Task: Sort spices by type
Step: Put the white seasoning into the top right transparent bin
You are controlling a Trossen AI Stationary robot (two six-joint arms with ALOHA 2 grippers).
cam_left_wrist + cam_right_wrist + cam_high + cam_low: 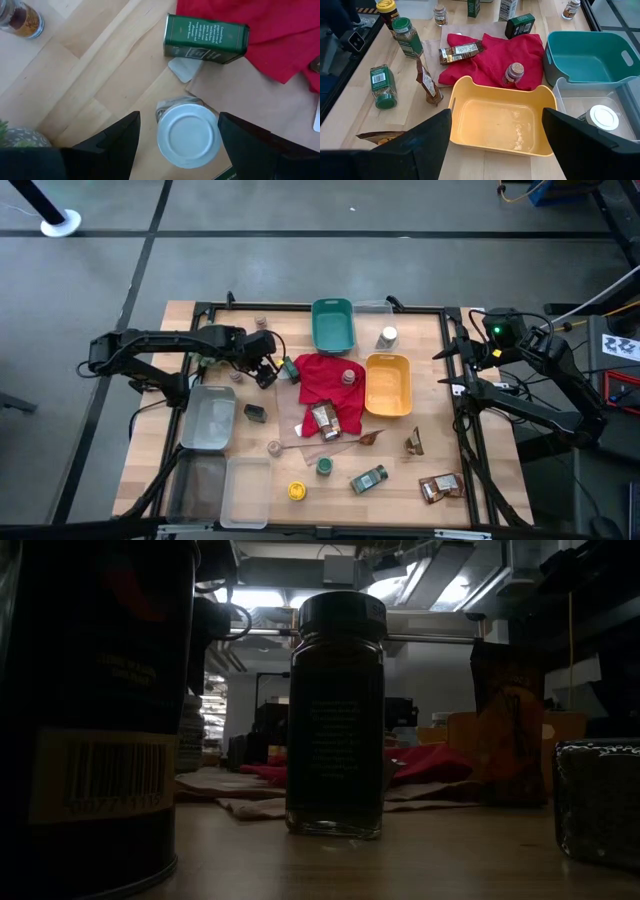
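Spice sorting, both grippers released.

The left gripper (180, 137) stood spread either side of a white-lidded jar (188, 135), left of centre in the high view, not clasping it; a green tin (206, 39) lay just beyond, at the red cloth's (328, 380) edge. The right gripper (495, 135) hung parted beside the yellow bin (497, 122) at right of centre. Other jars, brown packets (440, 487) and a yellow-lidded jar (296, 491) lay along the lower table; a cork-topped jar (513, 73) stood on the cloth.
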